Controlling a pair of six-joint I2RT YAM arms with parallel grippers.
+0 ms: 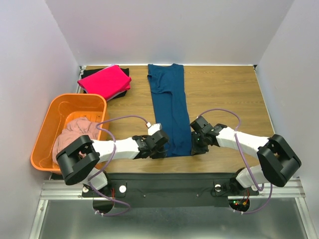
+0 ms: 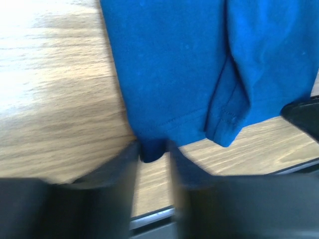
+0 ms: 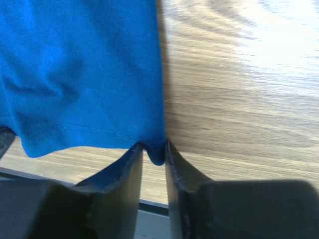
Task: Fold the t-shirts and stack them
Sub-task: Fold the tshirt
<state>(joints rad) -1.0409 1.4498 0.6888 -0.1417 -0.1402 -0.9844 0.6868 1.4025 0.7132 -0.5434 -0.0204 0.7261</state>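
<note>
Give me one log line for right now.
left gripper: pinching blue t-shirt hem corner | right gripper: pinching other corner | status: lengthwise-folded, on table

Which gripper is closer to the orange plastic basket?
Left. The left gripper grips the navy blue t-shirt's corner nearest the orange plastic basket; the right gripper grips the opposite corner.

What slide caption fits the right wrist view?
Right jaws pinch a hem corner of the blue t-shirt on the table.

Top camera looks down from behind; both wrist cameras closely face the navy t-shirt (image 1: 169, 109) hem.
</note>
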